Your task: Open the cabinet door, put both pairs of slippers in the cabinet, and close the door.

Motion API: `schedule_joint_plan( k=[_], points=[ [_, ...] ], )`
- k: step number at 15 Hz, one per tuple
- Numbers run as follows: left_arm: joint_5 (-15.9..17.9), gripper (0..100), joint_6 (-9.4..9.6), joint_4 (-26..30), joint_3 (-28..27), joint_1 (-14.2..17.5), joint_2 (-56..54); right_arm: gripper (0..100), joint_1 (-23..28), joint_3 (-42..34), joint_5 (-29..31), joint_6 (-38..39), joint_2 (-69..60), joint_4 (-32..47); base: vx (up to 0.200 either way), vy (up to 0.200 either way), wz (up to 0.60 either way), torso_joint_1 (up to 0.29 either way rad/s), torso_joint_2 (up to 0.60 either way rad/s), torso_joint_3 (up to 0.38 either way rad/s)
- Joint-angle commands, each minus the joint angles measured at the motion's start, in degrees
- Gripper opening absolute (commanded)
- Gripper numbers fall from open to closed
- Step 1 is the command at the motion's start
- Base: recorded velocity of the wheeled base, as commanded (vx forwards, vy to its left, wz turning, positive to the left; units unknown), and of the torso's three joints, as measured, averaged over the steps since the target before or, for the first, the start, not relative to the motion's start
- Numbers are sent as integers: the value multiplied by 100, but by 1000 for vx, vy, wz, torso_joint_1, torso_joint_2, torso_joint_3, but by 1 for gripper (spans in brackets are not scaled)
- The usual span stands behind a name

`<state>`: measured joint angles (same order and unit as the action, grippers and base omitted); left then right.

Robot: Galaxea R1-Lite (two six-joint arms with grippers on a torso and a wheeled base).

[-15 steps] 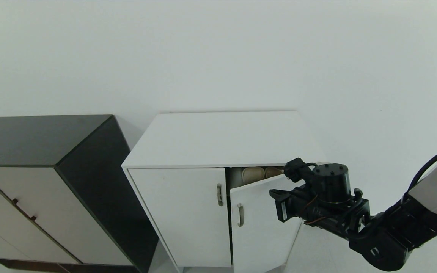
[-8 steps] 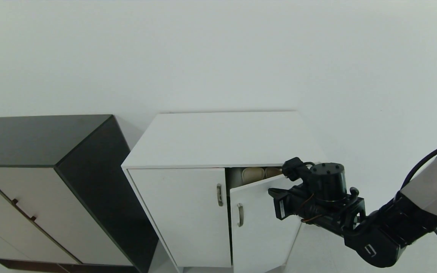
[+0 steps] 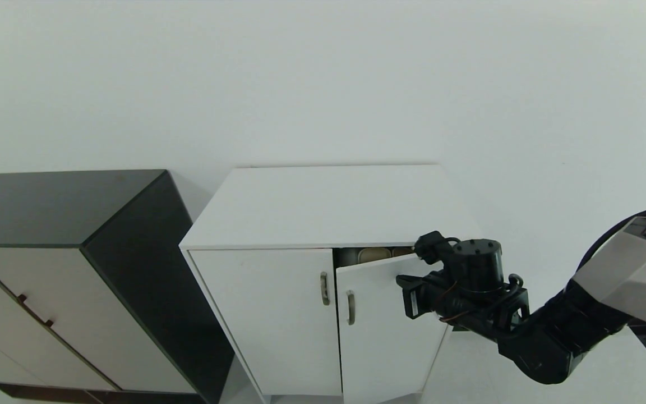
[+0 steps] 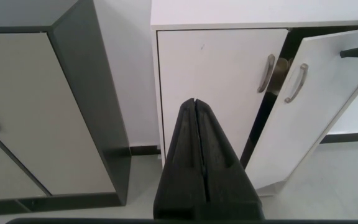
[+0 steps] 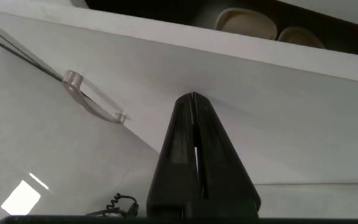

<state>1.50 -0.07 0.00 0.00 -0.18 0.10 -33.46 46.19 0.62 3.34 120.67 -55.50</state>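
Right fingers [image 5: 182, 143] pressed together against door [image 3: 384, 325]; slippers [image 5: 244, 22] mostly hidden.

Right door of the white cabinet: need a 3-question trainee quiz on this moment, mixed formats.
1. True or false: the right door is fully shut.
2. The right gripper rests against: A) the handle; B) the door's bare face; C) a drawer.
3. Fill in: the slippers lie ___ the cabinet.
Key: 1 false, it is ajar; 2 B; 3 inside.
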Motion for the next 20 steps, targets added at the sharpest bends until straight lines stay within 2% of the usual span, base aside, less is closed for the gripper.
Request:
schedule_joint_plan(
  k=[1, 10, 20],
  points=[
    [-1, 0, -1, 0, 0, 1, 8, 0, 59, 110, 8, 0, 176, -4, 0, 0, 0, 0, 0, 0],
    [-1, 0, -10, 0, 0, 1, 8, 0, 358, 382, -1, 9, 545, -4, 0, 0, 0, 0, 0, 0],
    [-1, 0, -19, 0, 0, 1, 8, 0, 411, 426, -1, 9, 642, -4, 0, 0, 0, 0, 0, 0]
  ],
)
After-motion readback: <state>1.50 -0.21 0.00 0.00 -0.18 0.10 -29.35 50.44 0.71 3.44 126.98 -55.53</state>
